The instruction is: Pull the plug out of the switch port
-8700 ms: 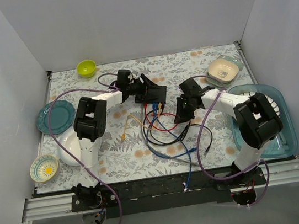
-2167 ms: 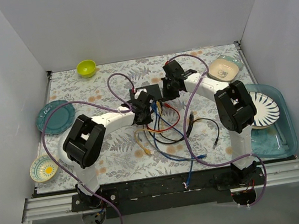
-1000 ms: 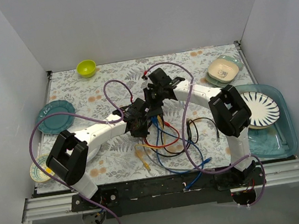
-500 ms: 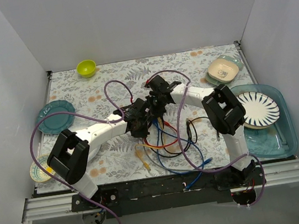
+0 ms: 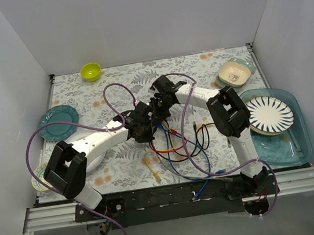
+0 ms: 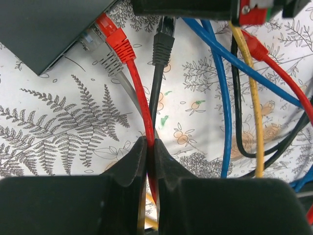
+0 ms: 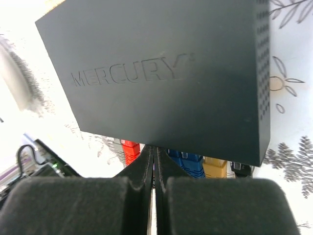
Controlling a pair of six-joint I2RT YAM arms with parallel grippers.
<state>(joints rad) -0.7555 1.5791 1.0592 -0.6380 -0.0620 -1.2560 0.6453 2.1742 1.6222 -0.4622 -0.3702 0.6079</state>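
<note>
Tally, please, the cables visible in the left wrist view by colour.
Red cable: 2
Blue cable: 2
Black cable: 2
Grey cable: 1
Yellow cable: 1
Total: 8

Dark grey switch (image 7: 166,73), red cable (image 6: 142,93), grey cable (image 6: 122,83), black cable (image 6: 155,98), white fern-patterned cloth (image 6: 73,127).

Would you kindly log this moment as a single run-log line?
left fingers: shut on red cable | right fingers: shut, tips at switch port edge | red plug: seated in switch | status: plug not yet pulled
</note>
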